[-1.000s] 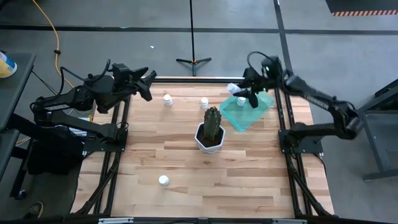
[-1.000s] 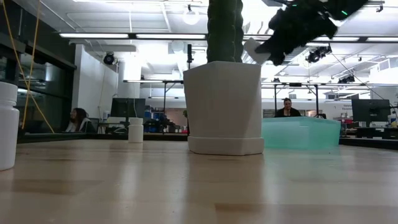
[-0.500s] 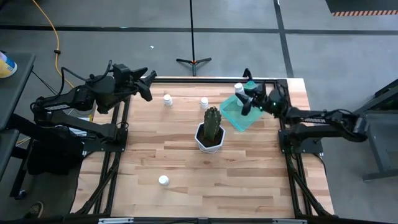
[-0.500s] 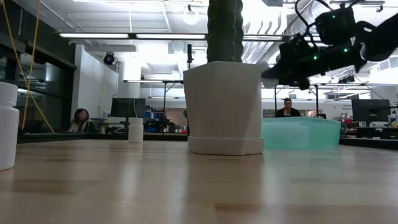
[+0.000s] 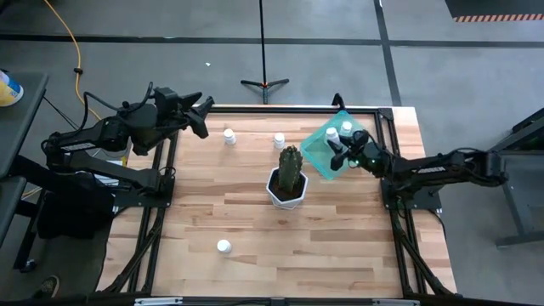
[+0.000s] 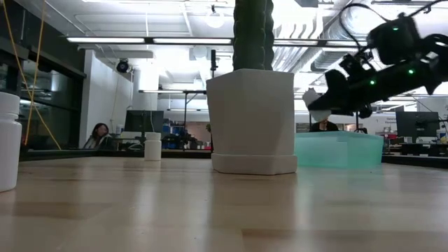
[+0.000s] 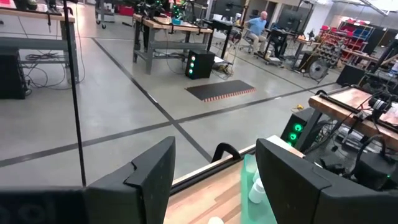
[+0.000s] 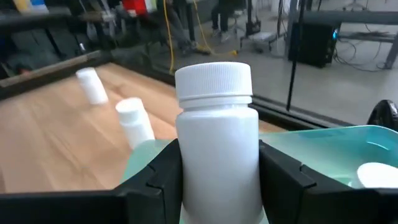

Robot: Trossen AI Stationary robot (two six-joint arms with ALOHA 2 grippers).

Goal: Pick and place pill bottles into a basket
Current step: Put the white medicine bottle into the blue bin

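Right wrist view shows the right pincer (image 8: 217, 180) pinching a pill bottle (image 8: 217, 137) above the basket (image 5: 325, 153). Left pincer (image 7: 214, 180) spread, idle at counter's ten o'clock.

The pill bottles (image 5: 228, 136) are plain white, caps included. The basket (image 5: 325, 155) is translucent teal-green. A white faceted pot (image 5: 286, 192) holds a dark green ribbed cactus (image 5: 290, 167). The counter (image 5: 255, 221) is pale striped wood, and both pincers are black.
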